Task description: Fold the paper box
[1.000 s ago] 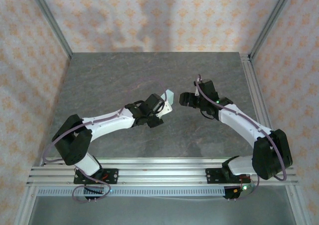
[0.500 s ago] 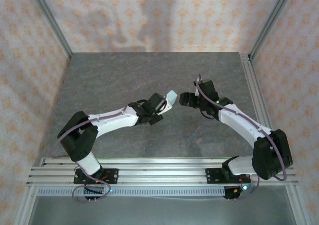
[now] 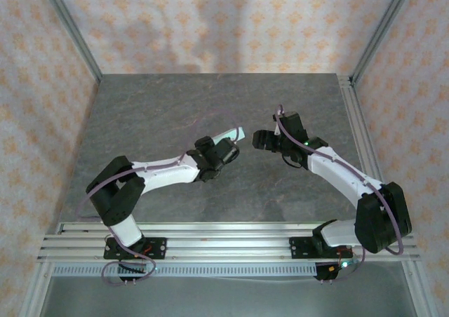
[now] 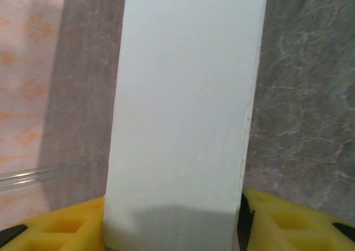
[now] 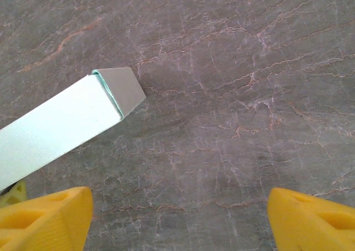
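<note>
Top view, table: a grey veined table (image 3: 161,106) is seen, closed in by walls (image 3: 210,22) with a pale orange pattern.
Top view, left gripper: the left gripper (image 3: 224,143) is stretched out to the middle of the table and is clamped on the paper box.
Top view, paper box: the paper box (image 3: 232,134) is seen as a pale mint strip jutting up and to the right out of the left gripper, with its free end turned toward the right gripper.
Top view, right gripper: the right gripper (image 3: 257,139) is placed just beside the box's free end, apart from it, and nothing is held in it.
Left wrist view, paper box: one flat, pale face of the box (image 4: 183,112) is shown running from the bottom edge to the top edge, and a shadow is cast on the table to its left.
Left wrist view, fingers: the yellow fingers (image 4: 64,226) are set against both long edges of the box at the bottom, so the box is gripped between them.
Right wrist view, right gripper: its two yellow fingertips are seen at the bottom corners (image 5: 177,217), the jaws are spread wide, and bare table lies between them.
Right wrist view, paper box: the box (image 5: 55,126) is brought in from the left edge, slanted up to the right, and is ended by a small grey-shaded flap (image 5: 125,87) with cut corners; it lies above the left-hand fingertip, not between the jaws.
</note>
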Robot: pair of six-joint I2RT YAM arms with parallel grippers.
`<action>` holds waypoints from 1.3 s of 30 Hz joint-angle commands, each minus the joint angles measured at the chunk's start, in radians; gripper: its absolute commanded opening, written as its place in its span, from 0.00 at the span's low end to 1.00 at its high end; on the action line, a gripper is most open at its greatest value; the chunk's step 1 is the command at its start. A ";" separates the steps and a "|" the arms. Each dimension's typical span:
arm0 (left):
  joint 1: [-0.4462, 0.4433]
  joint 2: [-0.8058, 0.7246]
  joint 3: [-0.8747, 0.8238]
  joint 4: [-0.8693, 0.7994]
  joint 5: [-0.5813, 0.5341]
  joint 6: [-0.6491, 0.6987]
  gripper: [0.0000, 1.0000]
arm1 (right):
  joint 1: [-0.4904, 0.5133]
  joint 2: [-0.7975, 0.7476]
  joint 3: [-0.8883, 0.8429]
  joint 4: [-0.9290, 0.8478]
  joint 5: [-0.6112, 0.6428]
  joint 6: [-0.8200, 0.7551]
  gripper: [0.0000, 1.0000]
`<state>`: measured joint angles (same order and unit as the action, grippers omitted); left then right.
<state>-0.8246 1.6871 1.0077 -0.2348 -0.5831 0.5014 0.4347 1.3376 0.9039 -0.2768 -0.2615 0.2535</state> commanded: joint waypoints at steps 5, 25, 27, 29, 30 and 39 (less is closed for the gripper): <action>-0.031 0.040 -0.032 0.066 -0.111 0.035 0.58 | -0.010 0.020 0.002 0.008 0.011 0.004 0.81; 0.229 -0.393 -0.212 0.165 0.584 -0.341 1.00 | -0.014 -0.039 -0.042 0.081 0.086 -0.068 0.85; 0.291 -0.452 -0.248 0.201 0.525 -0.387 1.00 | -0.020 -0.065 -0.056 0.095 0.129 -0.095 0.90; 0.359 -0.492 -0.284 0.232 0.491 -0.425 1.00 | -0.025 -0.094 -0.087 0.130 0.187 -0.139 0.94; 0.397 -0.509 -0.306 0.251 0.468 -0.449 1.00 | -0.028 -0.111 -0.106 0.154 0.231 -0.159 0.97; 0.609 -0.553 -0.530 0.536 0.334 -0.425 1.00 | -0.185 -0.254 -0.385 0.535 0.474 -0.246 0.99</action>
<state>-0.2489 1.1431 0.5465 0.1291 -0.1776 0.0803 0.3000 1.1114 0.5934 0.0643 0.1036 0.0448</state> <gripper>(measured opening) 0.998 0.993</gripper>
